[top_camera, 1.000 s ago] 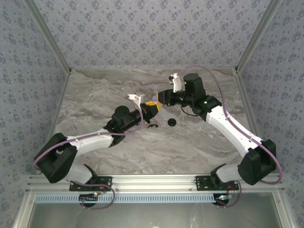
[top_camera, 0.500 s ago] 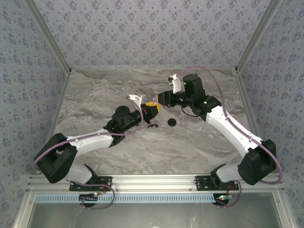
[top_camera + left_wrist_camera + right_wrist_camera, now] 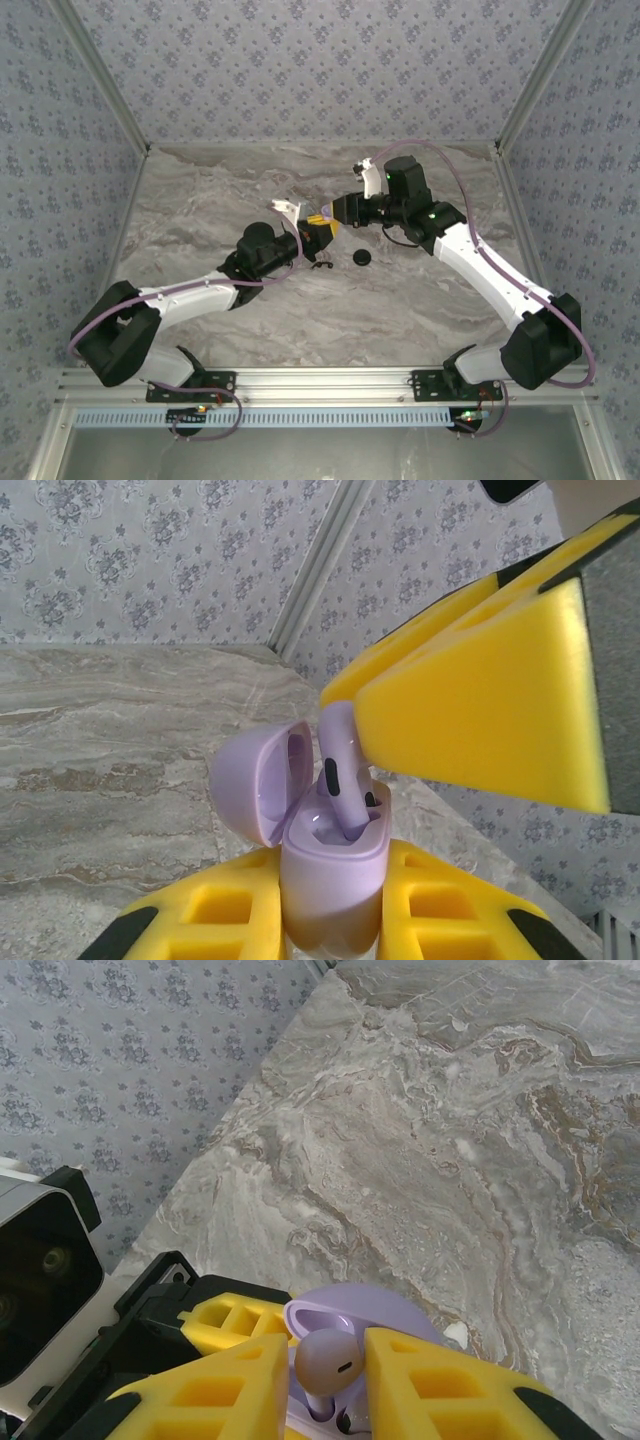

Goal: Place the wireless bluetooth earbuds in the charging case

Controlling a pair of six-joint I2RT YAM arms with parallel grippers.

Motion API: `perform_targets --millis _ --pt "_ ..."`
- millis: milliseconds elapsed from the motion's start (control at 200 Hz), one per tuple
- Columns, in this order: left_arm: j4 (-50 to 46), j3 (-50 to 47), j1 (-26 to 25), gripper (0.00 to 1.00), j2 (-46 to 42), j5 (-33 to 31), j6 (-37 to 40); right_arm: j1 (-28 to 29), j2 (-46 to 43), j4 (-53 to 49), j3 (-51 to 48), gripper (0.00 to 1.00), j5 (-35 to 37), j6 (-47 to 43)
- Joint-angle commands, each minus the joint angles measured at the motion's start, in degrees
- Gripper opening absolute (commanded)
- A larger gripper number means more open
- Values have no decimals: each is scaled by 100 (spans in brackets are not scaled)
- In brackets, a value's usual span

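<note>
A grey marbled table (image 3: 400, 300) lies in front of you, walled by pale patterned wallpaper. Your two arms reach in from the near edge and meet above its middle. The left arm (image 3: 190, 290) stretches in low from the near left. The right arm (image 3: 490, 270) bends in from the near right and comes at the meeting point from the right.

The left gripper (image 3: 318, 232) points up and to the right. In its wrist view its yellow fingers (image 3: 200, 915) are drawn narrow around the lower body of the charging case (image 3: 335, 875), holding it upright off the table. The case is pale lilac, and its lid (image 3: 255, 785) stands hinged open to one side.

The right gripper (image 3: 345, 207) sits just beside the left one. In its wrist view its yellow fingers (image 3: 440, 1390) stand slightly open around the rounded head of one lilac earbud (image 3: 325, 1365). The earbud's stem (image 3: 338, 780) points down into the open mouth of the case; you cannot tell how deep it sits.

On the table near the grippers lie a small black disc (image 3: 361, 258) and, just left of it, a small black curved piece (image 3: 321, 265).
</note>
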Motion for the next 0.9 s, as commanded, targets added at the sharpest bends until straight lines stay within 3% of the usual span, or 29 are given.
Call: perform_targets --millis 0,350,895 --pt "-84 295 -16 5 -218 35 290 47 -32 -227 204 26 77 -150" --pt "-540 397 -19 5 -345 115 834 47 -120 -315 195 26 147 -228" --pt "-553 398 -24 5 -350 163 962 55 -185 -552 284 31 221 -342"
